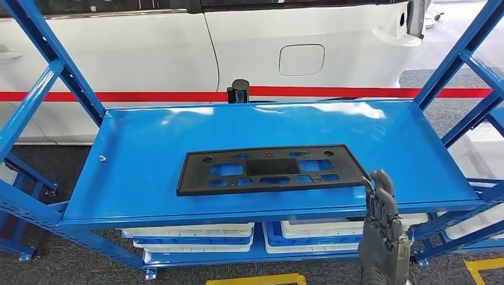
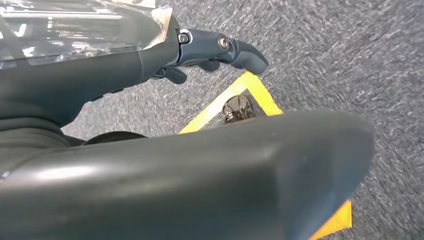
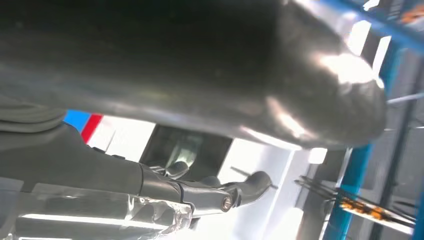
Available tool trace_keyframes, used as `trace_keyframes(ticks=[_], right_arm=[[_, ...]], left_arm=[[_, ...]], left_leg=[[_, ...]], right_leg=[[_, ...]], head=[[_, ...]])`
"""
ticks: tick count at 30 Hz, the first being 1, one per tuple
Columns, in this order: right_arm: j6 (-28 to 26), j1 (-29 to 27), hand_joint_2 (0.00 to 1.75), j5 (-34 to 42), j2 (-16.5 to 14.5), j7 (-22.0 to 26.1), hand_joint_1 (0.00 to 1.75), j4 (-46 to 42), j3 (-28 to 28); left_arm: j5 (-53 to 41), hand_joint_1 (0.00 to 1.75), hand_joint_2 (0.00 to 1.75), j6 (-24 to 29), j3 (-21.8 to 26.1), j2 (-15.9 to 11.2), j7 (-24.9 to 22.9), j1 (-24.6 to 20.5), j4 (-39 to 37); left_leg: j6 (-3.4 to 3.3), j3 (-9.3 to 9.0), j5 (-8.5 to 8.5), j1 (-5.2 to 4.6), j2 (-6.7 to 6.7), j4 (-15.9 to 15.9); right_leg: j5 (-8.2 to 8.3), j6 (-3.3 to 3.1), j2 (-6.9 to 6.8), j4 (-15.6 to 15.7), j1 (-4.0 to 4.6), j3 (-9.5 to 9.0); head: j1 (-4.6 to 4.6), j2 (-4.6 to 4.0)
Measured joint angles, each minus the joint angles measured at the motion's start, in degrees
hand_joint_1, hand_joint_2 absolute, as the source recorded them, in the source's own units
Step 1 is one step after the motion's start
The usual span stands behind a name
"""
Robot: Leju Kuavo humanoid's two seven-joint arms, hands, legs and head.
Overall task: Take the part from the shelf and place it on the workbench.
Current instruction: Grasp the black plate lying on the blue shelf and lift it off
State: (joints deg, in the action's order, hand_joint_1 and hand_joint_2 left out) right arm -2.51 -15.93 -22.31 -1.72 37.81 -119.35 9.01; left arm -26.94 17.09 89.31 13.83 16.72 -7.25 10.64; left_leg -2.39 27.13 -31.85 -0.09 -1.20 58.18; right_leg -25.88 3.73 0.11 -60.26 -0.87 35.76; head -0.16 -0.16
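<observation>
The part is a flat black plastic panel with several cut-outs. It lies lengthwise on the top board of the blue shelf, a little in front of the middle. My right hand stands upright at the shelf's front edge, its fingertips just beside the part's right end, and I cannot tell if they touch it. In the right wrist view the right hand has its fingers stretched out with nothing in them. My left hand hangs over grey carpet, fingers extended and holding nothing.
Slanted blue uprights frame the shelf on both sides. White bins fill the lower level. Behind the shelf stands a white car behind a red barrier belt on a black post. Yellow floor tape runs in front of the shelf.
</observation>
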Motion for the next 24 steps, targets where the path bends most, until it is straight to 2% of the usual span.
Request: trace_keyframes(ticks=[1, 2, 4, 6, 7, 9, 10, 11, 12, 13, 14, 15, 16, 18, 19, 21, 22, 24], right_arm=[[-1.2, 0.0, 0.00, -1.6, -0.3, 0.0, 0.00, 0.1, -0.3], [-2.5, 0.0, 0.00, -3.3, -0.6, 0.0, 0.00, 0.2, -0.5], [-5.7, 0.0, 0.00, -7.1, -1.2, -0.2, 0.00, 0.3, -0.7], [-9.3, -0.1, 0.00, -12.0, -1.6, -0.6, 0.00, 0.3, -0.8], [-11.2, -0.1, 0.00, -14.7, -1.6, -1.1, 0.00, 0.3, -0.9], [-14.4, -0.4, 0.00, -19.5, -1.6, -2.5, 0.00, 0.3, -1.0], [-15.7, -0.7, 0.00, -21.4, -1.6, -3.4, 0.00, 0.3, -1.2], [-16.7, -1.0, 0.00, -22.9, -1.5, -4.3, 0.00, 0.3, -1.4], [-17.4, -1.3, 0.00, -24.1, -1.5, -5.2, 0.00, 0.3, -1.7], [-17.9, -1.5, 0.00, -24.9, -1.4, -5.8, 0.00, 0.3, -1.9], [-18.3, -1.7, 0.00, -25.4, -1.2, -6.4, 0.00, 0.3, -2.1], [-18.5, -1.9, 0.44, -25.7, -1.1, -6.7, 0.00, 0.3, -2.2], [-18.6, -2.0, 0.87, -26.1, -1.0, -7.0, 0.00, 0.3, -2.3], [-19.3, -2.3, 1.75, -27.9, -0.7, -8.6, 0.00, 0.4, -2.5], [-20.0, -2.4, 1.75, -29.5, -0.6, -9.9, 0.00, 0.6, -2.6], [-22.0, -2.4, 1.75, -33.0, -0.1, -12.8, 0.00, 1.5, -2.6], [-23.2, -2.4, 1.75, -34.8, 0.3, -14.2, 0.00, 2.2, -2.6], [-25.2, -2.3, 1.75, -38.0, 1.2, -16.3, 0.00, 4.1, -2.6]], left_arm=[[-0.2, 0.00, 0.00, 0.7, 0.0, 0.0, -0.4, 0.0, 0.0], [-0.4, 0.00, 0.00, 1.5, 0.0, 0.0, -0.8, 0.0, 0.0], [-1.0, 0.00, 0.00, 2.8, -0.1, 0.0, -1.7, -0.2, 0.0], [-1.2, 0.00, 0.00, 3.4, -0.2, 0.0, -2.1, -0.3, 0.0], [-1.3, 0.00, 0.00, 3.5, -0.2, 0.0, -2.2, -0.3, 0.0], [-1.3, 0.00, 0.00, 3.6, -0.3, 0.0, -2.3, -0.3, 0.0], [-1.3, 0.00, 0.00, 3.6, -0.3, 0.0, -2.4, -0.2, 0.0], [-1.3, 0.00, 0.00, 3.7, -0.3, 0.0, -2.4, -0.2, 0.0], [-1.3, 0.00, 0.00, 3.7, -0.3, 0.0, -2.5, -0.2, 0.0], [-1.3, 0.00, 0.00, 3.7, -0.3, 0.0, -2.6, -0.2, 0.0], [-1.3, 0.00, 0.00, 3.7, -0.3, 0.0, -2.6, -0.2, 0.0], [-1.3, 0.00, 0.00, 3.7, -0.4, 0.0, -2.6, -0.2, 0.0], [-1.3, 0.00, 0.00, 3.7, -0.4, 0.0, -2.6, -0.2, 0.0], [-1.2, 0.00, 0.00, 3.7, -0.5, 0.0, -2.6, -0.3, 0.0], [-1.2, 0.00, 0.00, 3.8, -0.6, 0.0, -2.6, -0.3, 0.0], [-1.0, 0.00, 0.00, 3.9, -0.8, 0.0, -2.5, -0.1, 0.0], [-1.0, 0.00, 0.00, 4.0, -0.9, 0.0, -2.4, -0.1, 0.0], [-0.9, 0.00, 0.00, 4.1, -1.2, 0.0, -2.2, -0.2, 0.0]], left_leg=[[0.26, -0.25, -0.27, -0.09, 0.00, 0.1], [0.47, -0.27, -0.27, -0.12, 0.00, 0.3], [0.86, 0.84, 0.43, -0.01, 0.16, 2.3], [1.40, 3.96, 0.82, 0.11, 0.52, 7.1], [1.67, 5.99, 0.18, 0.17, 0.70, 10.0], [2.06, 9.90, -2.65, 0.30, 0.88, 15.1], [2.18, 11.54, -3.91, 0.34, 0.94, 16.8], [2.23, 12.67, -4.34, 0.36, 0.98, 17.4], [2.22, 13.17, -3.68, 0.38, 1.00, 16.8], [2.15, 12.97, -2.13, 0.40, 1.01, 15.1], [2.03, 12.08, 0.14, 0.42, 1.03, 12.3], [1.85, 10.70, 2.63, 0.44, 1.05, 8.6], [1.64, 9.49, 3.74, 0.36, 1.07, 5.5], [1.12, 8.10, 3.45, 0.15, 1.05, 2.2], [0.83, 8.05, 2.59, 0.02, 1.01, 2.1], [0.08, 7.33, 3.86, 0.24, 1.00, 1.7], [-0.30, 6.91, 4.58, 0.38, 1.06, 1.4], [-0.78, 6.52, 5.22, 0.48, 1.26, 1.1]], right_leg=[[0.60, -0.67, 0.00, 0.1, 0.10, -0.13], [0.44, -1.40, 0.07, 0.2, 0.17, -0.32], [0.39, -1.75, 0.13, 0.5, -0.22, -0.64], [0.04, -2.27, 0.03, 0.9, -0.55, -1.34], [-0.19, -2.61, -0.06, 1.0, -0.54, -1.64], [-0.64, -3.25, -0.14, 1.1, -0.53, -2.14], [-0.84, -3.46, -0.14, 1.1, -0.53, -2.35], [-1.02, -3.61, -0.14, 1.1, -0.52, -2.55], [-1.21, -3.66, -0.12, 1.1, -0.52, -2.78], [-1.38, -3.62, -0.10, 1.1, -0.53, -3.02], [-1.55, -3.54, -0.07, 1.1, -0.54, -3.29], [-1.74, -3.41, -0.03, 1.1, -0.54, -3.57], [-1.93, -3.17, 0.04, 1.0, -0.37, -3.81], [-2.39, -2.50, 0.16, 1.0, -0.04, -3.89], [-2.63, -2.12, 0.19, 1.1, 0.12, -3.88], [-3.15, -1.50, 0.14, 0.7, 0.22, -3.97], [-3.82, -1.40, 0.10, -0.4, 0.25, -3.75], [-6.52, -1.67, 0.03, -5.9, 0.26, -1.28]], head=[[-0.05, 0.00], [-0.13, 0.01], [-0.21, 0.01], [-0.28, 0.01], [-0.29, 0.01], [-0.33, 0.01], [-0.34, 0.01], [-0.36, 0.01], [-0.37, 0.01], [-0.37, 0.01], [-0.37, 0.01], [-0.37, 0.01], [-0.36, 0.01], [-0.34, 0.00], [-0.33, 0.00], [-0.34, 0.01], [-0.24, 0.01], [-0.05, 0.01]])
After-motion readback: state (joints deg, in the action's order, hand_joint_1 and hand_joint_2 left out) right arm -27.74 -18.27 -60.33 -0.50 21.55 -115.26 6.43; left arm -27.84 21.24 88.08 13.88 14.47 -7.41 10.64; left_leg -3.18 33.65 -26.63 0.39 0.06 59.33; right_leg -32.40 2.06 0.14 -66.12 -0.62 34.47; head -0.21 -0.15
